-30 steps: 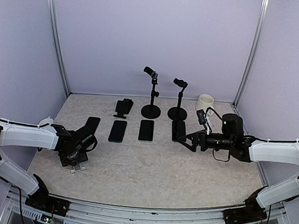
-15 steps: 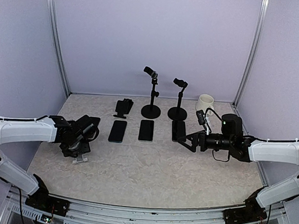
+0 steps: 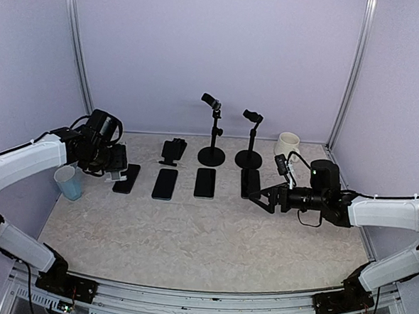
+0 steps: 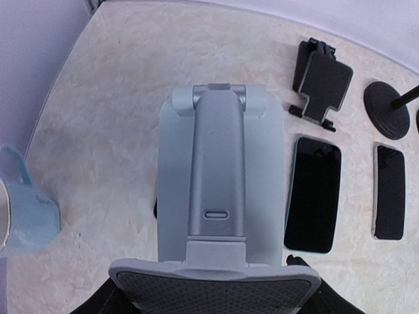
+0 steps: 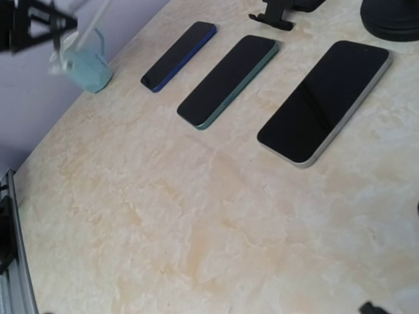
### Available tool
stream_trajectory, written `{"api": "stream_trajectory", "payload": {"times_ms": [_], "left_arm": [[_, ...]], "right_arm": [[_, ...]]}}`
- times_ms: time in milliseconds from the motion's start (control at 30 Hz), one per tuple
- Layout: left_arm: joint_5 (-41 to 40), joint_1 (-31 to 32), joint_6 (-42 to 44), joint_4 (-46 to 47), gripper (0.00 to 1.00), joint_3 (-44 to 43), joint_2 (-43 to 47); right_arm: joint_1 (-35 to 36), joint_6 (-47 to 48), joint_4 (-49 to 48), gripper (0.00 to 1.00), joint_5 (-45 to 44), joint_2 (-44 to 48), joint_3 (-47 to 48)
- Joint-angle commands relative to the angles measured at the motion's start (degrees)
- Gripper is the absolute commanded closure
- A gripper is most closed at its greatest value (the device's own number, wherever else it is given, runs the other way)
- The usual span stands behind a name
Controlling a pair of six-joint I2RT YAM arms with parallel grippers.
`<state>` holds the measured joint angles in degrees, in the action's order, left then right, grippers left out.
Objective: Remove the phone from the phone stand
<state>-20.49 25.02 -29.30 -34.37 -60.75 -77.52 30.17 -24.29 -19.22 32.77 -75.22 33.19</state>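
Left pincer (image 3: 112, 164) grips phone stand (image 4: 219, 196) above phone (image 3: 126, 180)

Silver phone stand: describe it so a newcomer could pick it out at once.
Follow the left arm to its end effector over the table's left. It grips the silver phone stand, pale and aloft; the neighbouring folding stand is black and grounded.

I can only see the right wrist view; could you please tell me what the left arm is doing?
Observer: The left tool is shut on a silver phone stand, held above the table.
Operator: Thank you. What stands at the back right?
Observer: A white mug, near the corner.
Operator: And along the back, in the middle?
Observer: Two tall black stands on round bases, upright, side by side.
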Motion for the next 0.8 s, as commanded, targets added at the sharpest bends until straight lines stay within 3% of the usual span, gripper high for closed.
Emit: {"api": "stream_trajectory", "payload": {"times_ms": [0, 167, 600, 767], "left_arm": [[6.7, -3.7, 10.0, 6.1, 0.53, -6.0, -4.6], [12.2, -7.6, 16.1, 8.0, 0.48, -13.2, -11.3], [16.7, -13.3, 25.5, 0.2, 0.52, -42.3, -36.8], [17.4, -14.9, 26.5, -1.4, 0.53, -48.8, -43.4]], "right_arm": [[-0.6, 0.7, 0.4, 0.0, -0.2, 0.6, 0.0], [-0.6, 1.0, 0.6, 0.0, -0.1, 0.5, 0.1], [-0.6, 1.3, 0.3, 0.0, 0.3, -0.6, 0.2], [-0.6, 1.4, 0.0, 0.0, 0.1, -0.8, 0.0]]}}
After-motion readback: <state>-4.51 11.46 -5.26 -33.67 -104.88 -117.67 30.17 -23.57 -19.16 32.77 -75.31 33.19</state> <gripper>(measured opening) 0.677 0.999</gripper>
